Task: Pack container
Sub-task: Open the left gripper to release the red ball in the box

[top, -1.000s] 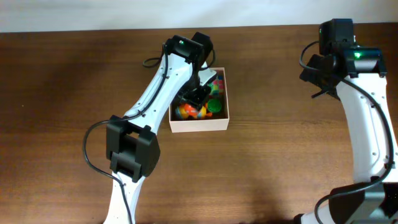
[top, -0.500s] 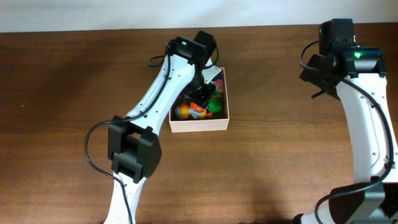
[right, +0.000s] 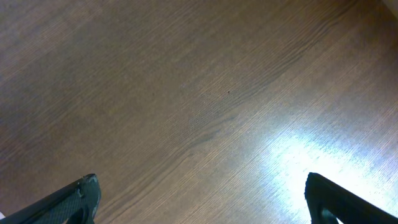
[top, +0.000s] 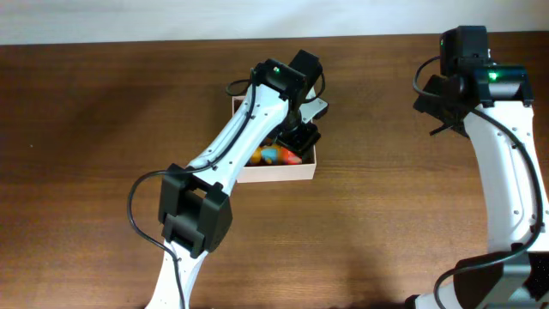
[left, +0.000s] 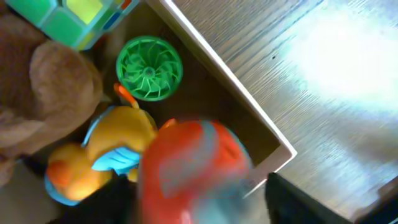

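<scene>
Pincer of the outstretched left arm [top: 300, 137] is hovering over the square white-walled container [top: 273, 174], grip impossible to tell; right pincer [right: 200, 190] is hanging released above the brown wooden surface [right: 186, 93].

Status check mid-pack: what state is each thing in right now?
Container: upright, open-topped, partly filled.
Left pincer: over the container, parted around a blurred red toy; grip unclear.
Right pincer: open, empty, above the table.
Yellow toy: lying inside the container.
</scene>
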Available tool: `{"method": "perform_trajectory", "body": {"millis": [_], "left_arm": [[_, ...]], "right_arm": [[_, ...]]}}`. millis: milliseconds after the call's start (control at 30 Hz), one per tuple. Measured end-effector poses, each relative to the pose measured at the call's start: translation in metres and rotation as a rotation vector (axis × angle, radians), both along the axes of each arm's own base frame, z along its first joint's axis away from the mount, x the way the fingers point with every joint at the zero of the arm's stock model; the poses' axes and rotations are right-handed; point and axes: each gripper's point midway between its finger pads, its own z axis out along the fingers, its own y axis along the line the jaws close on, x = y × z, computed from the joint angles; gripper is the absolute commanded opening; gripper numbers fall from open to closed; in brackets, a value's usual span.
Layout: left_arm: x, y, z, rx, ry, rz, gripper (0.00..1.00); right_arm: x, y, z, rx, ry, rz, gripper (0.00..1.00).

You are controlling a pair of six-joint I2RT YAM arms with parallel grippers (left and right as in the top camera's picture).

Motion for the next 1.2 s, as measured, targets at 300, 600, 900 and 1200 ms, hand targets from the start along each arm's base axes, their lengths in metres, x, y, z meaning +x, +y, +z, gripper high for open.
{"method": "perform_trajectory", "body": {"millis": [300,600,900,1200], "left_arm": [[0.0,0.0,0.0,-0.001,-0.002,-0.001,0.73],[0.001,-0.001,0.0,-0.003,-0.006,-0.001,0.79],[0.023,0.025,0.023,0.048,-0.083,0.109,0.99],[0.076,0.129,0.136,0.015,-0.397,0.47,0.99]], "right_arm": [[0.0,0.0,0.0,0.0,0.0,0.0,0.99],[0.0,0.0,0.0,0.0,0.0,0.0,0.99],[0.0,0.0,0.0,0.0,-0.001,0.0,0.99],[0.0,0.0,0.0,0.0,0.0,0.0,0.99]]}}
